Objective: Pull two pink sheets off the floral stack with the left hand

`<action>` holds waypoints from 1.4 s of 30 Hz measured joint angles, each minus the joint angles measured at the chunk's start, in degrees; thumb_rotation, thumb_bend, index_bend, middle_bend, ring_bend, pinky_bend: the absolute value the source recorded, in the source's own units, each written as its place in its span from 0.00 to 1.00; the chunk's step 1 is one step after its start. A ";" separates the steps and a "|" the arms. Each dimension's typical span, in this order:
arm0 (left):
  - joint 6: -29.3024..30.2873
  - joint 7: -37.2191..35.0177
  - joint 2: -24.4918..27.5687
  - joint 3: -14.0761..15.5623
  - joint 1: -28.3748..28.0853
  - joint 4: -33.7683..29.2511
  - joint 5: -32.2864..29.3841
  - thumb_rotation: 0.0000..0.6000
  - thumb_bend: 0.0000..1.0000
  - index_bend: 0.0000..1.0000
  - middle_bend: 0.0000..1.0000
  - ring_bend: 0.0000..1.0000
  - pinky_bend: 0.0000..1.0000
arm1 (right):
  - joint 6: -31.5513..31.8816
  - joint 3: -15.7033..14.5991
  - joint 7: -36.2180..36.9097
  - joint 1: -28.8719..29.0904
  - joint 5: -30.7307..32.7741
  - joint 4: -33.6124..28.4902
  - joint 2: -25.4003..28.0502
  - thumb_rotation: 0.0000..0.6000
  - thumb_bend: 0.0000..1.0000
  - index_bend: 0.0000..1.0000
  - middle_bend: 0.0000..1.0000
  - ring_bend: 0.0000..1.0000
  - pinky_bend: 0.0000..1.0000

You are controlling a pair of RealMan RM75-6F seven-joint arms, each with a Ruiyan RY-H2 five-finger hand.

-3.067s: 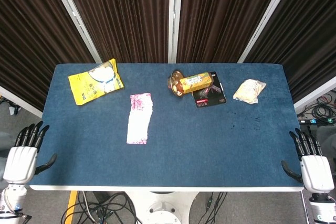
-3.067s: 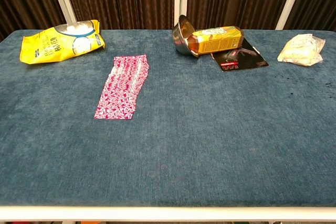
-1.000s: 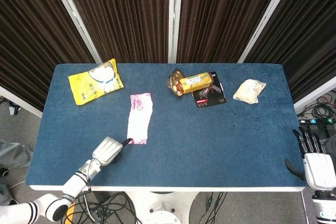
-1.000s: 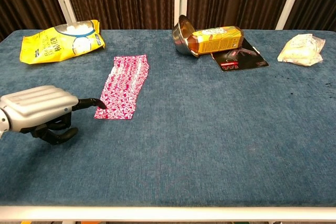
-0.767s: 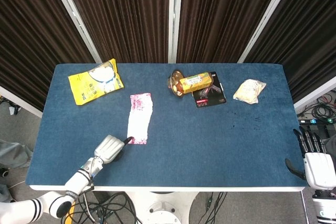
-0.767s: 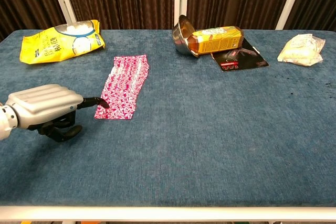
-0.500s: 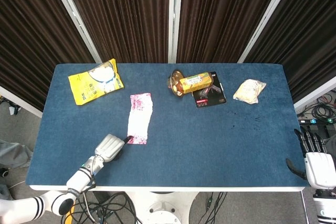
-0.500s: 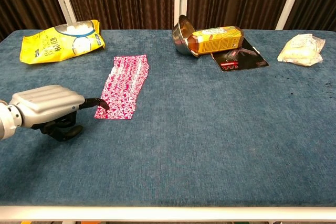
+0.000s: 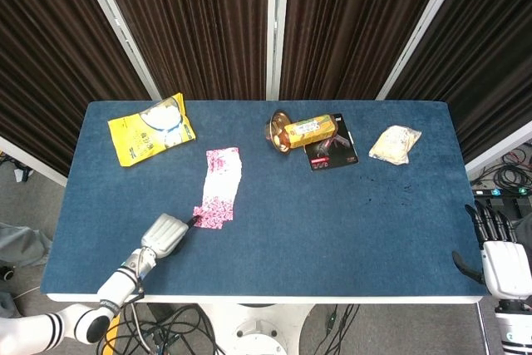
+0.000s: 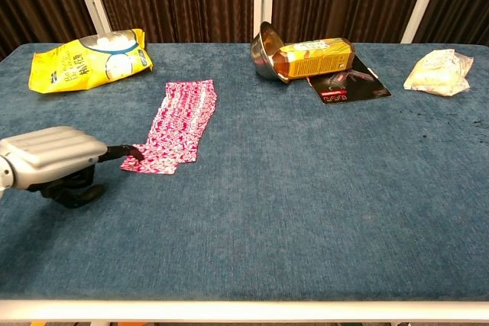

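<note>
The pink floral stack [image 9: 223,179] [image 10: 186,111] lies left of the table's middle, running away from me. Its top pink sheet [image 9: 211,213] [image 10: 159,157] is skewed, with its near end slid toward the near left. My left hand [image 9: 163,234] [image 10: 52,159] sits at the near left, one dark fingertip [image 10: 127,152] on that sheet's near corner and the other fingers curled under. My right hand [image 9: 502,267] hangs beyond the table's near right corner, fingers apart and holding nothing; only the head view shows it.
A yellow snack bag [image 9: 151,128] [image 10: 88,59] lies at the far left. A tipped metal bowl [image 9: 277,129] [image 10: 265,51], a yellow box [image 9: 312,130] [image 10: 315,55] and a black card [image 9: 331,153] [image 10: 348,84] sit at the far middle. A pale packet [image 9: 395,144] [image 10: 437,72] lies far right.
My left hand has drawn back toward the near left, and the near end of the top pink sheet has slid with its fingertip, off the stack's line. The right hand stayed put.
</note>
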 measured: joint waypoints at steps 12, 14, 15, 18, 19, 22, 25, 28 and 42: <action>1.31 -0.15 2.44 1.42 0.84 -1.05 -1.59 1.00 0.56 0.14 0.98 0.92 0.90 | -0.07 -0.06 -1.30 0.20 -0.21 -0.89 -0.13 1.00 0.21 0.00 0.00 0.00 0.00; 1.43 -0.09 2.76 1.58 0.94 -0.98 -1.96 1.00 0.56 0.14 0.98 0.92 0.90 | -0.02 -0.07 -1.41 0.18 -0.21 -0.93 -0.13 1.00 0.21 0.00 0.00 0.00 0.00; 1.50 -0.05 2.89 1.64 0.99 -0.95 -2.12 1.00 0.56 0.14 0.98 0.92 0.90 | 0.00 -0.07 -1.44 0.16 -0.21 -0.95 -0.13 1.00 0.21 0.00 0.00 0.00 0.00; 1.75 0.00 3.43 1.88 1.25 -0.87 -2.70 1.00 0.56 0.14 0.98 0.92 0.90 | 0.01 -0.06 -1.59 0.16 -0.18 -1.07 -0.08 1.00 0.21 0.00 0.00 0.00 0.00; 1.77 -0.01 3.66 2.00 1.34 -0.83 -2.95 1.00 0.56 0.14 0.98 0.92 0.90 | -0.03 -0.05 -1.64 0.18 -0.15 -1.11 -0.06 1.00 0.21 0.00 0.00 0.00 0.00; 1.82 -0.06 4.32 2.24 1.57 -0.82 -3.58 1.00 0.56 0.14 0.98 0.92 0.90 | -0.08 -0.09 -1.67 0.16 -0.09 -1.14 -0.09 1.00 0.21 0.00 0.00 0.00 0.00; 2.41 -0.02 4.80 2.19 1.72 -0.93 -3.81 1.00 0.56 0.14 0.98 0.92 0.90 | -0.05 -0.09 -1.78 0.20 -0.17 -1.17 -0.16 1.00 0.20 0.00 0.00 0.00 0.00; 3.37 -0.04 5.32 1.96 1.86 -1.19 -3.80 1.00 0.56 0.14 0.98 0.92 0.90 | -0.07 -0.05 -1.95 0.26 -0.20 -1.34 -0.15 1.00 0.21 0.00 0.00 0.00 0.00; 5.22 -0.40 5.02 0.56 0.43 -4.30 -0.86 1.00 0.56 0.14 0.98 0.92 0.90 | -0.41 -0.05 -2.85 0.65 -0.40 -1.91 -0.28 1.00 0.21 0.00 0.00 0.00 0.00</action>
